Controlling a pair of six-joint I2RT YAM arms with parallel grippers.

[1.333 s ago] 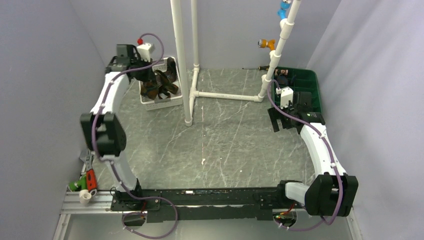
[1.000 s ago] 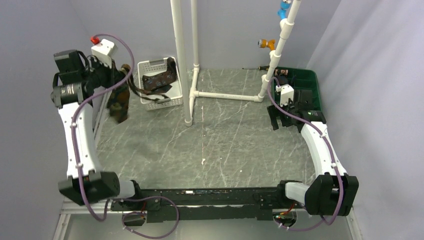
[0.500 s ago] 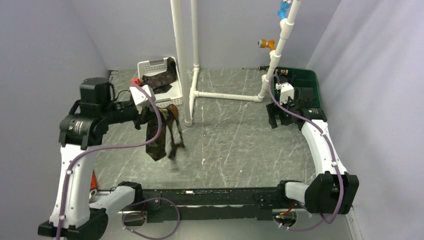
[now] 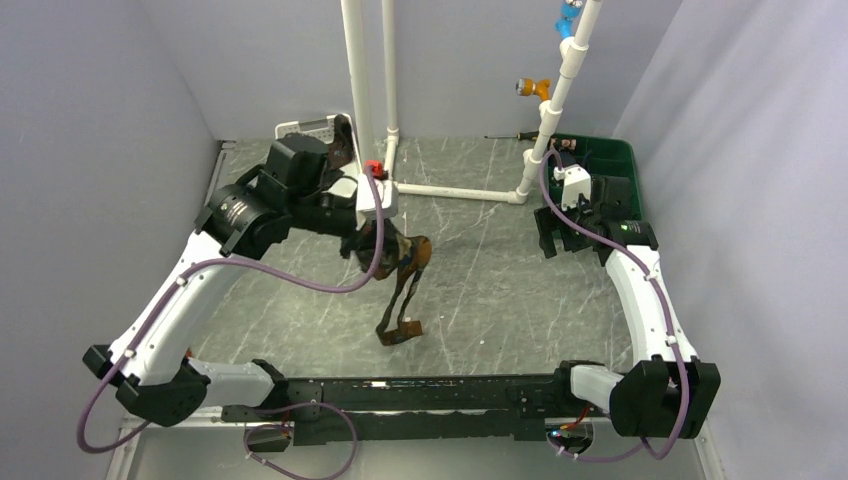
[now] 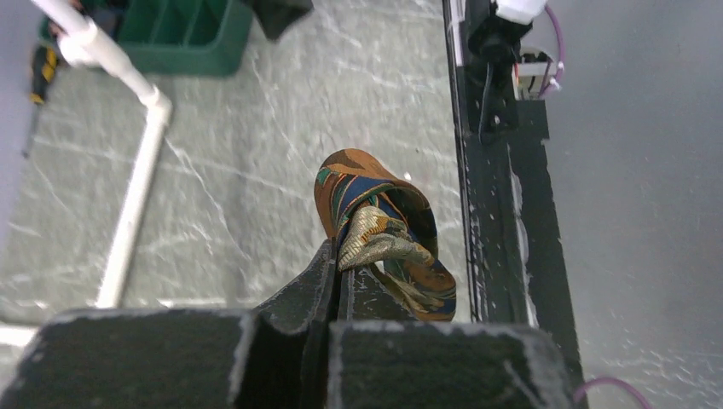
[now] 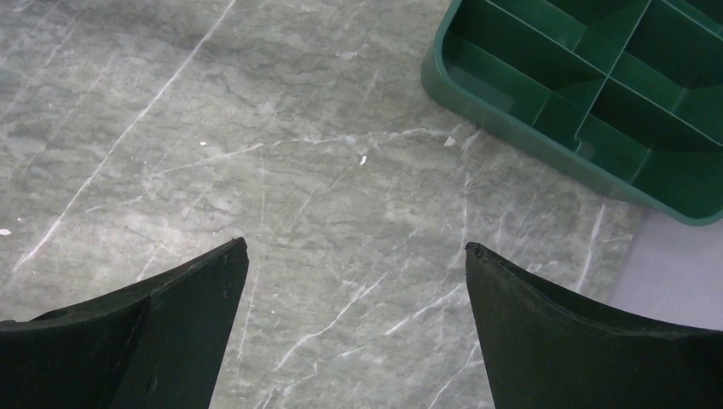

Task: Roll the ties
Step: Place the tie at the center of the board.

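Left tool is clenched on a tie, out over the middle of the table, a bit left of centre. From the top view the tie hangs down in a twisted strand, with a bunched brown loop right beside the tool. Its bottom end folds over down by the table, but I honestly can't tell if it's touching or just above its own shadow.

The left wrist view is clearer on the grip. The left tool is pinched tight on the tie, which bulges out as an orange, teal and navy loop with a pale gold bit inside. The dangling part is hidden under that bunch, and the blurry tool body blocks the whole bottom of the view. The black rail runs along the right, and a white pipe along the left.

Right tool sits on the right, just beside the green tray. In its own camera the right tool is released, spread wide with only bare table between the fingers. The tray is cut off at the top-right corner, so only some compartments show.

Far left, the white basket is mostly hidden behind the left arm. The dark strip at its right edge looks like a second tie, too covered to make out a pattern.
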